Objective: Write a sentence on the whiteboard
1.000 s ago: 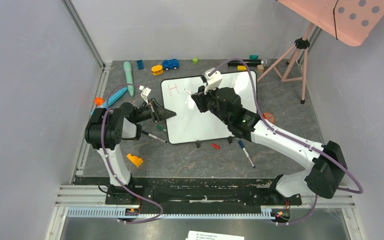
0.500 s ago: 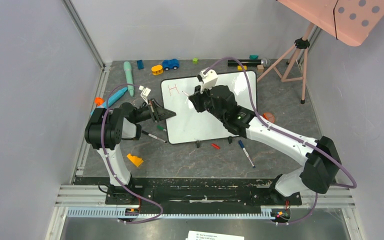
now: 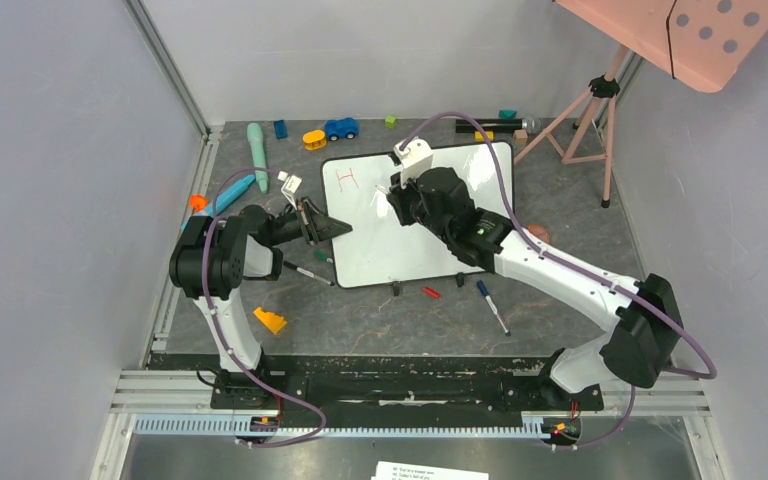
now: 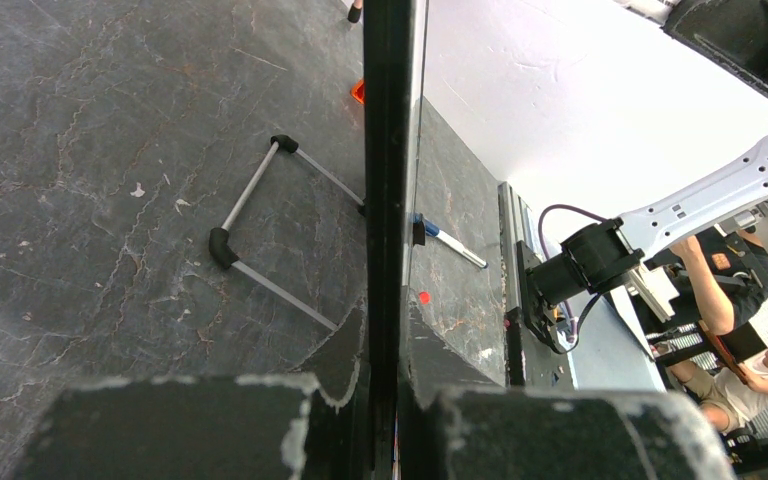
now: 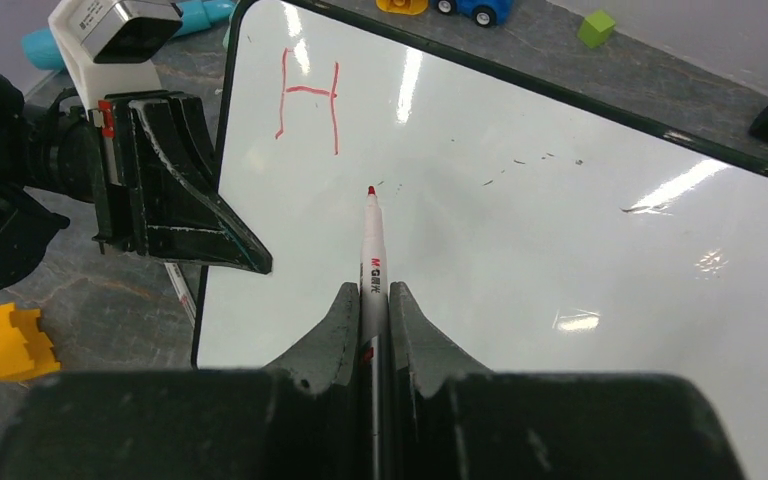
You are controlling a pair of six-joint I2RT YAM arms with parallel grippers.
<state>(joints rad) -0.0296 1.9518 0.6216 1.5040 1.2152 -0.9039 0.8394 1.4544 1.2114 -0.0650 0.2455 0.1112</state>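
Note:
The whiteboard (image 3: 380,250) is propped up above the dark table, and the only writing on it is a red "H" (image 3: 347,179) near its far left corner. My left gripper (image 3: 338,228) is shut on the board's left edge. In the left wrist view the black rim (image 4: 390,150) runs straight between that gripper's (image 4: 385,310) fingers. My right gripper (image 5: 371,290) is shut on a white red-tipped marker (image 5: 371,245). The marker's tip sits on or just above the board (image 5: 520,260), below and to the right of the "H" (image 5: 309,100).
Loose on the table are a black marker (image 3: 308,272), a blue marker (image 3: 492,305), a red cap (image 3: 430,292) and a yellow block (image 3: 269,320). Teal pens (image 3: 257,155) and small toys (image 3: 340,128) line the far edge. A tripod (image 3: 590,120) carries a pink dotted panel (image 3: 700,35).
My right gripper with the marker has shifted slightly left and toward the far edge over the board. The left arm and the board have not moved.

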